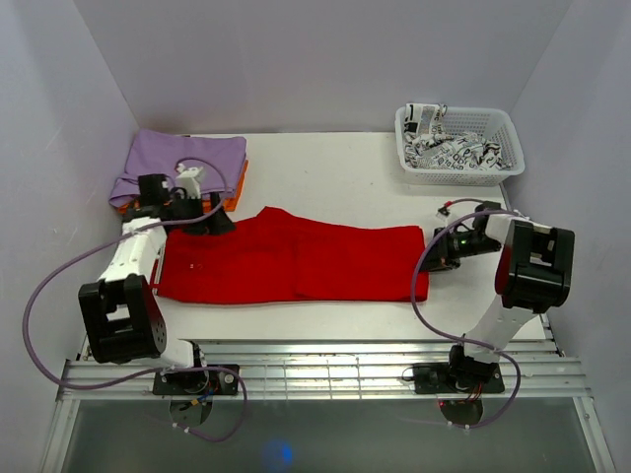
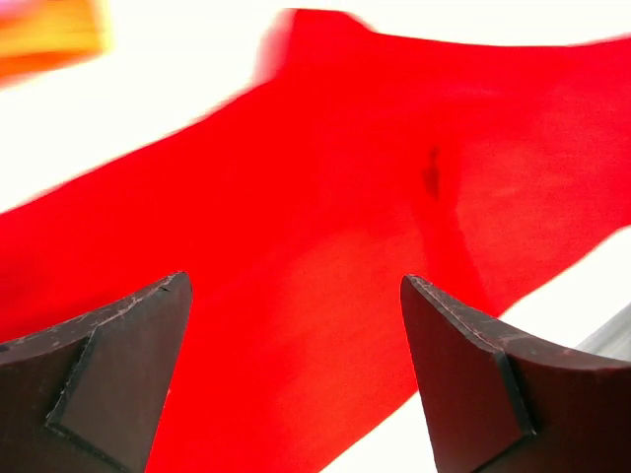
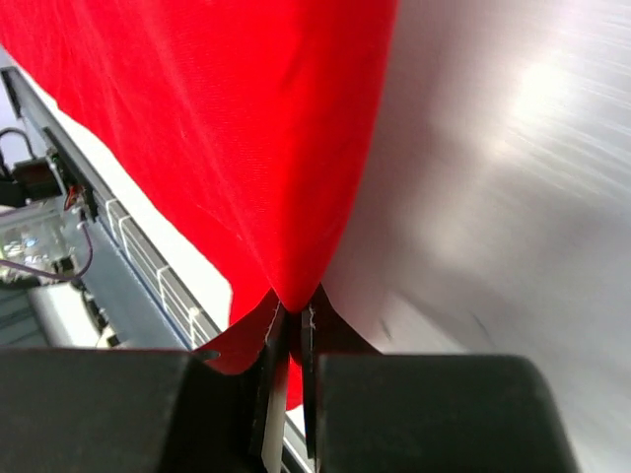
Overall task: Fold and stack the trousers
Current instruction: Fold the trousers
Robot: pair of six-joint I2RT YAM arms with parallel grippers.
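The red trousers (image 1: 296, 261) lie flat across the middle of the table, folded lengthwise, running left to right. My left gripper (image 1: 219, 223) hovers over their left end near the top edge. Its jaws stand wide apart in the left wrist view, with only red cloth (image 2: 296, 246) below them and nothing between the fingers (image 2: 128, 365). My right gripper (image 1: 432, 252) sits at the right end of the trousers. It is shut on the middle of the end edge of the red fabric (image 3: 246, 128), which is pinched into a point between the fingertips (image 3: 294, 317).
A lilac-purple folded cloth (image 1: 177, 163) on an orange one (image 1: 235, 189) lies at the back left, close behind the left gripper. A white basket (image 1: 458, 148) with black-and-white patterned cloth stands at the back right. A metal rail (image 1: 325, 360) runs along the near edge.
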